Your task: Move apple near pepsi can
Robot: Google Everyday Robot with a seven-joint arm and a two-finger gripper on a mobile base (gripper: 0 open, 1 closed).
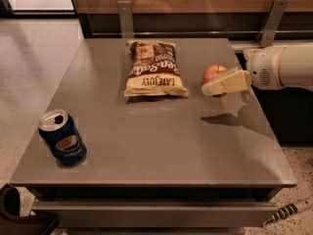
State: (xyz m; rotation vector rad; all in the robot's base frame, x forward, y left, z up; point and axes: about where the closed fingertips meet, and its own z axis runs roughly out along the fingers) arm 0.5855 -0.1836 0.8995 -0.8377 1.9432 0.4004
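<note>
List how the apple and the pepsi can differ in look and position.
The apple is round and red-orange; the pepsi can is a dark blue cylinder with a silver top. The apple sits far right on the table, beside the bag; the pepsi can stands upright at the near left corner. The gripper hangs just in front of the apple, far from the pepsi can. Both rest on the same table.
</note>
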